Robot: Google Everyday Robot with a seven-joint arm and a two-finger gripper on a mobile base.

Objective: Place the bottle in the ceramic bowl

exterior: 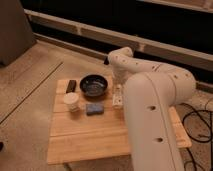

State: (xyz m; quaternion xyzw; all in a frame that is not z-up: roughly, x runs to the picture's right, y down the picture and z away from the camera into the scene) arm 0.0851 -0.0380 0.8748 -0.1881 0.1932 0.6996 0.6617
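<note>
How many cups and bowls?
2: round dark glossy ceramic bowl on the wooden table; short white cup front-left of it. Tool sits right of the bowl. White arm may hide others.

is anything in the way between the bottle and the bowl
Nothing visible. The bottle lies just right of the bowl, with only table between them. The sponge and cup sit nearer the camera, off that path. The end effector, shut, is at the bottle's far end.
</note>
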